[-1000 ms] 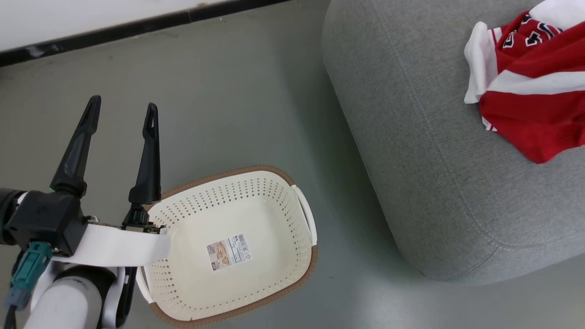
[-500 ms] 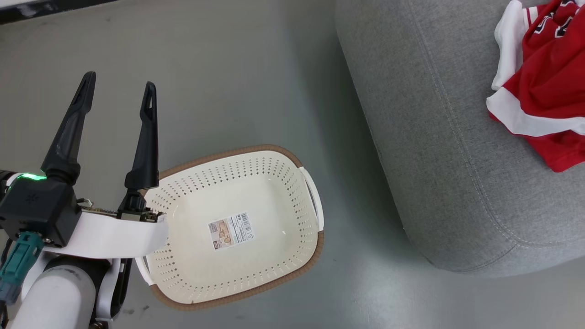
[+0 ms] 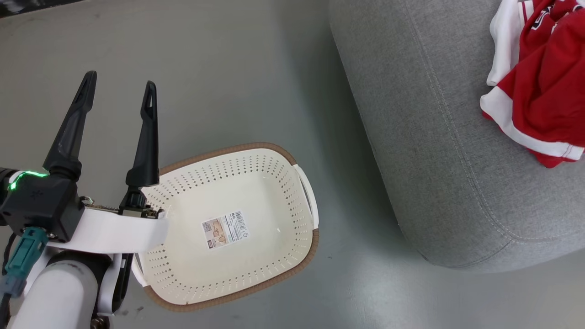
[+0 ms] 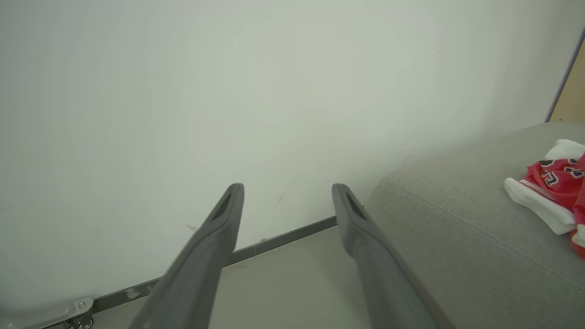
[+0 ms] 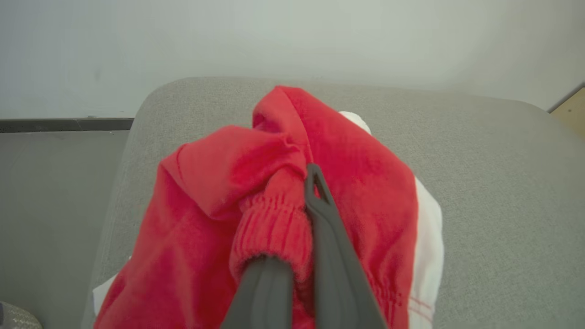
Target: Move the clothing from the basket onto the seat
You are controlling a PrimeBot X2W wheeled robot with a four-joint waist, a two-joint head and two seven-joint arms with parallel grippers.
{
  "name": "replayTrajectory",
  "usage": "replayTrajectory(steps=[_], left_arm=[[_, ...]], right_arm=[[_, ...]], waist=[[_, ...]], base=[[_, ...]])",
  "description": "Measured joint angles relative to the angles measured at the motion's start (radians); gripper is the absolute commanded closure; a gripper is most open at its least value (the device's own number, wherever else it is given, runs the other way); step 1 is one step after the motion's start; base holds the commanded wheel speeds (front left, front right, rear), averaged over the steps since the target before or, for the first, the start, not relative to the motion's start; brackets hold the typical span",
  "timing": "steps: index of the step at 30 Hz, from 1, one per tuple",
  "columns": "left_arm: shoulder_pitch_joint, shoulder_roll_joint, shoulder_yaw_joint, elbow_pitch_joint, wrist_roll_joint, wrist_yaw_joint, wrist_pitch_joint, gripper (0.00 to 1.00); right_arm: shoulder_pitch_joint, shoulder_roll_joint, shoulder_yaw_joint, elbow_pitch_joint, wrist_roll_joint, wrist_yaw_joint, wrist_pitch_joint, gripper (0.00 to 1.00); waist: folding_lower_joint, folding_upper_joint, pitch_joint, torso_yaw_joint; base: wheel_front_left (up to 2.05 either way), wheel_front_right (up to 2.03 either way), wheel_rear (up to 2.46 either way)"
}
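Note:
The cream basket (image 3: pixel 237 149) with a brown rim stands on the floor, holding nothing but its label. My left gripper (image 3: pixel 119 84) hovers open just left of it, fingers spread wide (image 4: pixel 285 189) and empty. The grey seat (image 3: pixel 434 137) fills the right side. Red and white clothing (image 3: pixel 544 91) lies bunched on the seat's far right. In the right wrist view my right gripper (image 5: pixel 299 196) is shut on a ribbed cuff of the red clothing (image 5: pixel 352 164), over the seat (image 5: pixel 493 183). A lettered red and white garment (image 4: pixel 550 180) rests on the seat (image 4: pixel 457 237).
Grey floor (image 3: pixel 228 68) spreads between basket and seat. A pale wall with a dark baseboard (image 4: pixel 283 237) runs behind the seat. A wooden panel (image 4: pixel 571 91) stands at the far right beyond the seat.
The head camera has tilted and turned, shifting the whole picture. At the upper right, red fabric now hangs over more of the lettered garment. The left gripper stays open in place.

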Motion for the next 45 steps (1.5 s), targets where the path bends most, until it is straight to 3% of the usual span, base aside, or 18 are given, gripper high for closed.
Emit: replayTrajectory(steps=[5, 6, 9, 11, 12, 13, 15, 16, 45], left_arm=[[-0.007, -0.003, 0.0, 0.016, -0.002, 0.0, -0.003, 0.0], [-0.007, -0.005, 0.0, 0.019, -0.002, 0.0, -0.009, 0.0], [-0.007, -0.008, -0.002, 0.026, -0.002, 0.0, -0.012, 0.0], [-0.007, -0.014, -0.004, 0.03, -0.002, 0.0, -0.018, 0.0], [-0.007, -0.018, -0.007, 0.033, -0.002, 0.0, -0.019, 0.0], [-0.007, -0.022, -0.01, 0.035, -0.002, 0.0, -0.019, 0.0], [-0.007, -0.026, -0.013, 0.042, -0.002, 0.0, -0.027, 0.0], [-0.007, -0.026, -0.013, 0.043, -0.002, 0.0, -0.027, 0.0], [-0.002, -0.036, -0.005, 0.115, -0.02, 0.002, -0.076, 0.0]], right_arm=[[0.003, 0.009, 0.037, 0.014, 0.011, 0.0, 0.0, 1.0], [0.003, 0.01, 0.045, 0.014, 0.012, 0.0, 0.002, 0.96], [0.002, 0.009, 0.057, 0.014, 0.027, 0.0, 0.01, 0.64], [0.002, 0.006, 0.073, 0.014, 0.039, 0.0, 0.012, 0.59], [0.002, 0.005, 0.081, 0.014, 0.048, 0.0, 0.017, 0.5], [0.002, 0.004, 0.085, 0.014, 0.057, 0.0, 0.022, 0.5], [0.002, 0.002, 0.095, 0.014, 0.075, 0.0, 0.029, 0.14], [0.002, -0.001, 0.103, 0.014, 0.083, 0.0, 0.035, 0.01], [0.122, -0.073, 0.273, -0.165, 0.247, 0.0, 0.07, 0.0]], waist=[[0.0, 0.0, -0.01, -0.009], [0.0, 0.0, -0.013, -0.011], [0.0, 0.0, -0.021, -0.017], [0.0, 0.0, -0.026, -0.021], [0.0, 0.0, -0.029, -0.023], [0.0, 0.0, -0.031, -0.024], [0.0, 0.0, -0.036, -0.028], [0.0, 0.0, -0.039, -0.03], [0.0, 0.0, -0.121, -0.106]], base=[[0.0, 0.0, 0.0], [0.0, 0.0, 0.0], [0.0, 0.0, 0.0], [0.0, 0.0, 0.0], [0.0, 0.0, 0.0], [0.0, 0.0, 0.0], [0.0, 0.0, 0.0], [0.0, 0.0, 0.0], [0.0, 0.0, 0.0]])
